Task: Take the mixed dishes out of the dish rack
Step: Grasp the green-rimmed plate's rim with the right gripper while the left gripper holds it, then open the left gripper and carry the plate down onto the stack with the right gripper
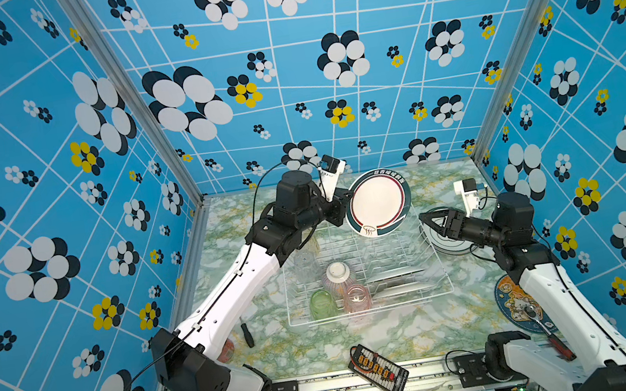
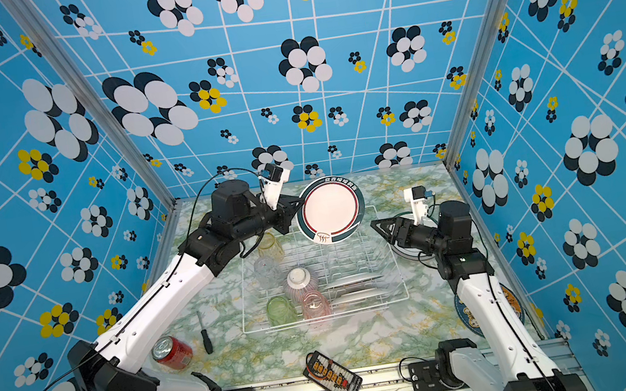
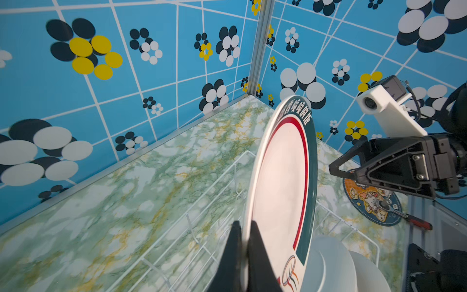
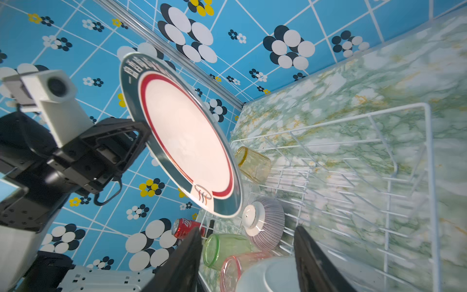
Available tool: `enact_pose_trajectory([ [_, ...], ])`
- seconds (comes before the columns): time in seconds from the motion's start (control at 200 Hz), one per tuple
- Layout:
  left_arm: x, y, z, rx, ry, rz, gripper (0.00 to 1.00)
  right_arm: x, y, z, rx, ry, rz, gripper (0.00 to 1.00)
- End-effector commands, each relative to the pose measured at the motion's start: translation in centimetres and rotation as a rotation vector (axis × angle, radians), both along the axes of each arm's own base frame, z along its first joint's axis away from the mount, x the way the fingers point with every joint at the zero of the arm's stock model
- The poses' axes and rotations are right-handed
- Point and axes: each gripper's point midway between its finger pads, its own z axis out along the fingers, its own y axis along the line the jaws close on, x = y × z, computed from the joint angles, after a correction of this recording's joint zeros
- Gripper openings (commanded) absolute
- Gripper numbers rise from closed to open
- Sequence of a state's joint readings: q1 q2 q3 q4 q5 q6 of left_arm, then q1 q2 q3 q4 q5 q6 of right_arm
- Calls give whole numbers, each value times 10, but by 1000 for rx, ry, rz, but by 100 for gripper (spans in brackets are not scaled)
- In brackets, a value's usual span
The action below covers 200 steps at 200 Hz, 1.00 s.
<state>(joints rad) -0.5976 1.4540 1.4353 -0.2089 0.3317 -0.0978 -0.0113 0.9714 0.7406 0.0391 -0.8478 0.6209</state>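
The left claw [image 1: 343, 209] is clenched on the left rim of a teal-and-red-rimmed plate [image 1: 377, 200], holding it nearly upright in the air above the far end of the white wire dish rack [image 1: 437, 260], clear of the prongs. The right claw [image 1: 424, 222] hangs just off the rack's right side, jaws apart and grasping nothing, above another plate [image 1: 454, 249] lying flat on the bench [image 1: 386, 332]. Inside the rack, two more plates [image 1: 397, 276] stand on edge in the near slots. Beside them sits an upturned pink-striped bowl [image 1: 338, 277], with a green tumbler [image 1: 322, 303] and a pink tumbler [image 1: 356, 297] in front. A clear tumbler [image 2: 267, 270] and a yellow tumbler [image 2: 270, 247] are along the left side.
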Motion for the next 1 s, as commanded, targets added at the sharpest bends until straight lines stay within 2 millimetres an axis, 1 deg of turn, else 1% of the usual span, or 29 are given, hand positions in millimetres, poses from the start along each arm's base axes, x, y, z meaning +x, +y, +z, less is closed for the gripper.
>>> enact_pose_trajectory([
  [0.0, -13, -18, 19, -174, 51, -125, 0, 1, 8, 19, 77, -71, 36, 58],
  [0.195, -10, -26, 6, -250, 122, -165, 0, 13, 6, 15, 87, -53, 5, 56],
  [0.335, -6, -34, -4, -265, 164, -185, 0, 16, 11, 17, 104, -58, 18, 49],
  [0.425, -3, -39, -11, -275, 190, -195, 0, 17, 16, 16, 104, -53, 30, 38],
  [0.48, -1, -41, -14, -280, 201, -197, 0, 19, 17, 15, 103, -49, 26, 25],
  [0.53, 1, -42, -17, -278, 210, -196, 0, 20, 16, 13, 101, -43, 18, 18],
  [0.58, 2, -43, -20, -276, 214, -196, 0, 20, 15, 11, 94, -33, 12, 9],
  [0.625, 3, -43, -22, -270, 218, -192, 0, 21, 14, 10, 88, -28, 4, 3],
  [0.67, 4, -43, -24, -264, 222, -189, 0, 21, 14, 9, 83, -25, 0, 0],
  [0.79, 6, -41, -32, -235, 232, -167, 0, 22, 12, 8, 73, -21, -16, 0],
  [0.845, 8, -38, -38, -209, 240, -145, 14, 23, 8, 10, 69, -27, -45, 0],
  [0.89, 9, -34, -45, -180, 242, -121, 23, 25, 4, 10, 56, -28, -77, 0],
  [0.935, 10, -29, -52, -145, 239, -92, 28, 27, -2, 10, 37, -27, -118, 0],
  [0.995, 9, -19, -61, -95, 227, -46, 31, 31, -13, 7, 4, -13, -175, 0],
])
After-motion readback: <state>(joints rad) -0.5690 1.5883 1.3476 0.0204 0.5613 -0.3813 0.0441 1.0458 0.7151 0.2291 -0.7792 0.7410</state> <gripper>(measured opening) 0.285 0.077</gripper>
